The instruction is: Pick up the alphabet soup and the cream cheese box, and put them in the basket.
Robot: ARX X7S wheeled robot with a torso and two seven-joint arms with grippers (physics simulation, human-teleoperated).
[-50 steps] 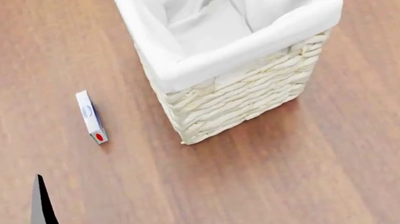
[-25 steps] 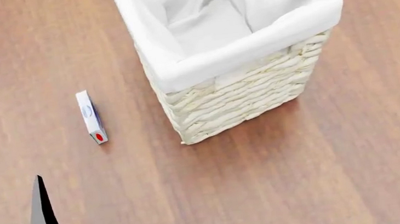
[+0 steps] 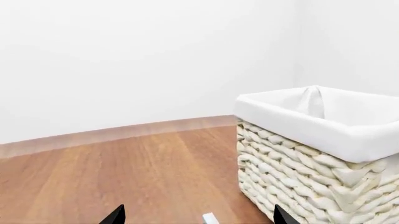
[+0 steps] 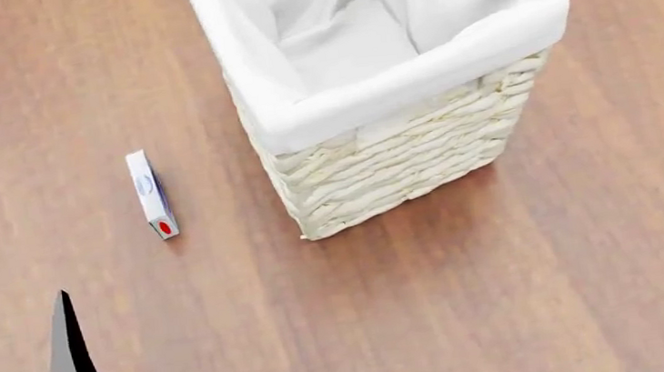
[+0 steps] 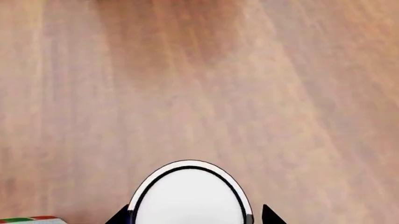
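Observation:
The cream cheese box [image 4: 151,194] lies on the wooden floor left of the basket [image 4: 402,152]. The basket is woven, with a white liner, and also shows in the left wrist view [image 3: 299,168]. One end of the box shows in that view [image 3: 210,218], between the wide-apart tips of my open, empty left gripper [image 3: 198,215]. In the head view only one dark left fingertip [image 4: 70,357] shows, near the box. In the right wrist view the alphabet soup can [image 5: 190,198] shows only its pale round top. It sits between the jaws of my right gripper [image 5: 193,215], which are close against its sides.
A red-and-green labelled thing [image 5: 28,220] peeks in at the edge of the right wrist view, beside the can. White walls [image 3: 156,56] stand behind the basket. Bare wooden floor [image 4: 502,297] lies in front of the basket and to its right.

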